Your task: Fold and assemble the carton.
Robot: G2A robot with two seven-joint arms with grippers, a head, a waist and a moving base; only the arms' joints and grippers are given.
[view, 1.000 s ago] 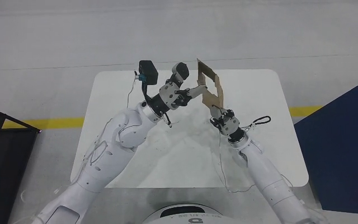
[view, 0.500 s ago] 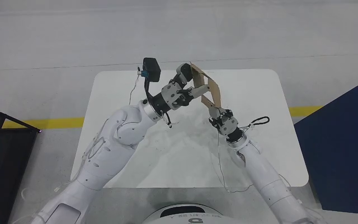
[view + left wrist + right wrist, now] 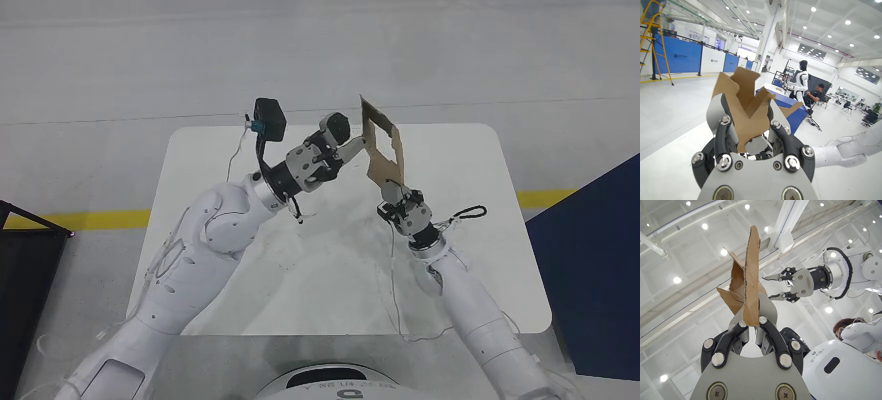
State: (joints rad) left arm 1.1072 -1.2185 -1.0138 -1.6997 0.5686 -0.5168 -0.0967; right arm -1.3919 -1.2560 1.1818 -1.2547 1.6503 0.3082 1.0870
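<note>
A partly opened brown carton point(image 3: 383, 150) stands on edge above the far middle of the white table point(image 3: 300, 290). My right gripper point(image 3: 394, 206) is shut on its lower edge, and in the right wrist view the cardboard point(image 3: 751, 279) rises straight out of that gripper point(image 3: 752, 316). My left gripper point(image 3: 348, 144) is open just beside the carton, fingertips pointing at it without clear contact. In the left wrist view the carton's folded flaps point(image 3: 745, 94) show between the spread fingers point(image 3: 719, 106). From the right wrist, the left gripper point(image 3: 766, 287) hangs open close to the cardboard.
A black cable point(image 3: 468, 214) loop sticks out from the right wrist, above the table. A blue panel point(image 3: 600, 270) stands off the table's right side and a dark frame point(image 3: 20, 260) off its left. The near half of the table is bare.
The left gripper, which was pressing the carton over half a second ago, has drawn back and stands open. The carton has swung back upright in the right gripper.
</note>
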